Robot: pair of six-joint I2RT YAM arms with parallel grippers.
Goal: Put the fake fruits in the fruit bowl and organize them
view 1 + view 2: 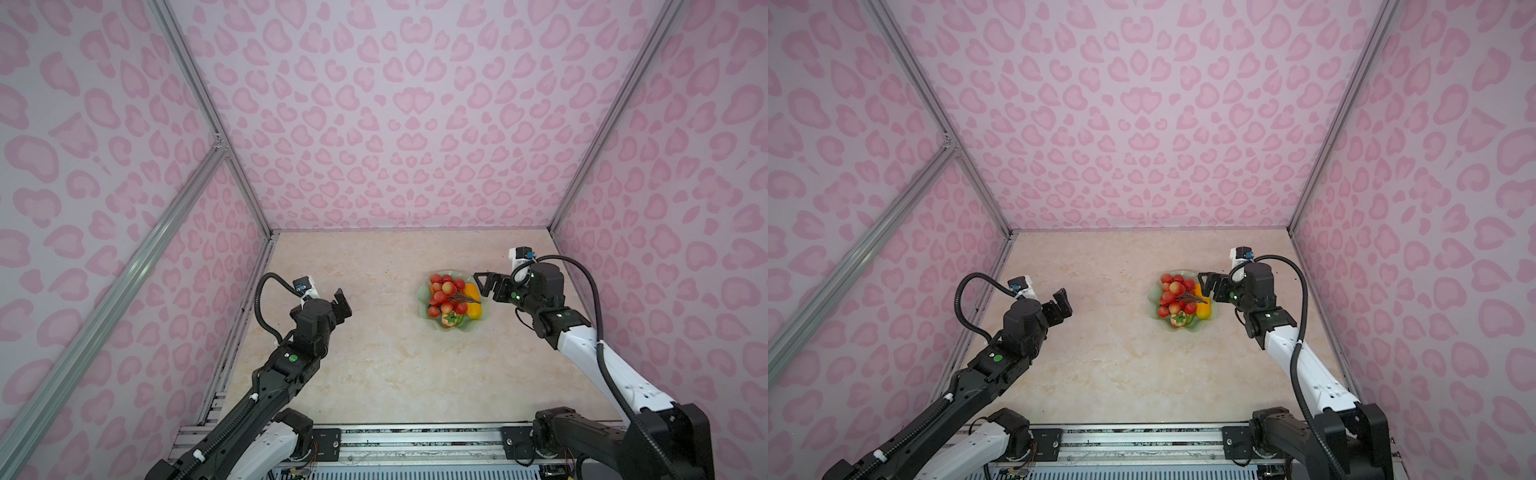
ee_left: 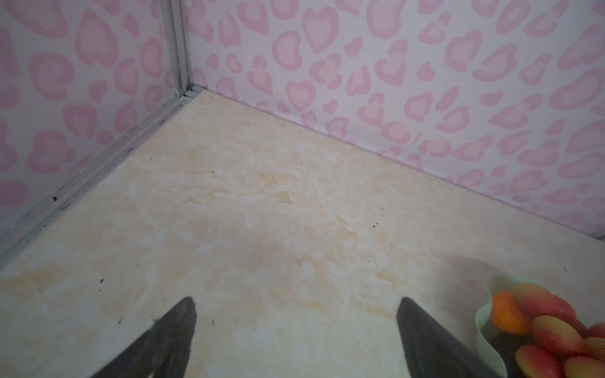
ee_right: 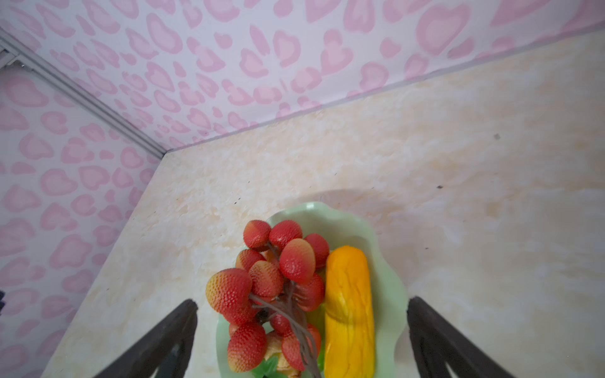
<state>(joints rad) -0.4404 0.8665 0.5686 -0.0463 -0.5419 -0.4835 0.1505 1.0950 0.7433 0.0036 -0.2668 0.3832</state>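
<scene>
Tabletop is beige marble-look, with the fruit bowl sitting right of middle. Right gripper hangs just over the bowl's rim, jaws spread and holding nothing. Left gripper is spread too, well apart. Inside: red berry bunch, orange-yellow oblong, strawberry

Left gripper jaws spread wide and empty, over beige marbled tabletop, well left of mint-green wavy-rimmed fruit bowl, red berries and small orange inside the bowl, pink heart-patterned walls beyond the bowl
</scene>
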